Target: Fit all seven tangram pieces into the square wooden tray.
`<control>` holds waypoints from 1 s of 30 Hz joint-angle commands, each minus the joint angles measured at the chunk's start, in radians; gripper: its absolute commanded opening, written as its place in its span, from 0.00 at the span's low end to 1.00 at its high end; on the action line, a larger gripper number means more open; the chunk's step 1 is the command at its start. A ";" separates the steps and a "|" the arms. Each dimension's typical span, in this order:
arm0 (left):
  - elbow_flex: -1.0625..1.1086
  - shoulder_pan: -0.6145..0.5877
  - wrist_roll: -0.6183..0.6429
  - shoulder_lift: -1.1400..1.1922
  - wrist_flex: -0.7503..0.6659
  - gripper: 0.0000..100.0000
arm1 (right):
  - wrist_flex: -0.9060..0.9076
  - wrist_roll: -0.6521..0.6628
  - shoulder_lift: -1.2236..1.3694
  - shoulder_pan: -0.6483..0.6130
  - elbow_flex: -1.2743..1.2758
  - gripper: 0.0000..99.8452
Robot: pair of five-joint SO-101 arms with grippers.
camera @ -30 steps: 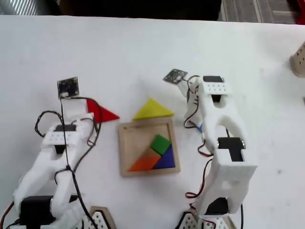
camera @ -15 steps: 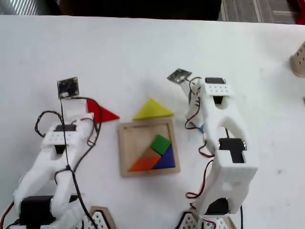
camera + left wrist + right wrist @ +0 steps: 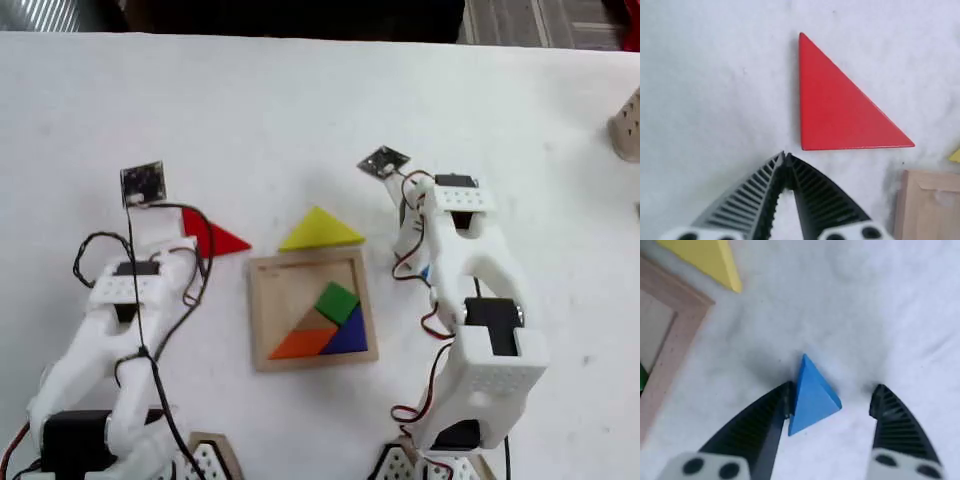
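Shifted slightly toward the right edge of the table (image 3: pixel 300 120) since a second ago: right arm alone, everything else as before. Toward the middle of the near edge, a square wooden tray (image 3: pixel 262 310), lying flat, with a green square (image 3: pixel 337 301), an orange piece (image 3: pixel 303 343) and a dark blue piece (image 3: pixel 350 338) packed into its near-right corner. Just beyond the tray's far rim, on the bare table, a yellow triangle (image 3: pixel 318 230). Off the tray's far-left corner, a red triangle (image 3: pixel 213 238). Near the tray's right rim, a small blue triangle (image 3: pixel 812 395), set between the spread fingers of the right gripper (image 3: pixel 834 392), touching one finger and clear of the other. Left gripper (image 3: pixel 785 159) clenched on nothing, tips together, just short of the red triangle's edge and apart from it.
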 commanded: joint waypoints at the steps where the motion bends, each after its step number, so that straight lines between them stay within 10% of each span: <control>1: -0.008 0.015 -0.009 -0.036 -0.018 0.02 | -0.015 -0.034 -0.045 -0.002 -0.006 0.24; 8: -0.008 0.015 -0.009 -0.036 -0.018 0.02 | -0.012 -0.037 -0.045 -0.001 -0.006 0.06; 30: -0.008 0.015 -0.009 -0.036 -0.018 0.02 | -0.007 -0.117 -0.073 0.005 -0.035 0.02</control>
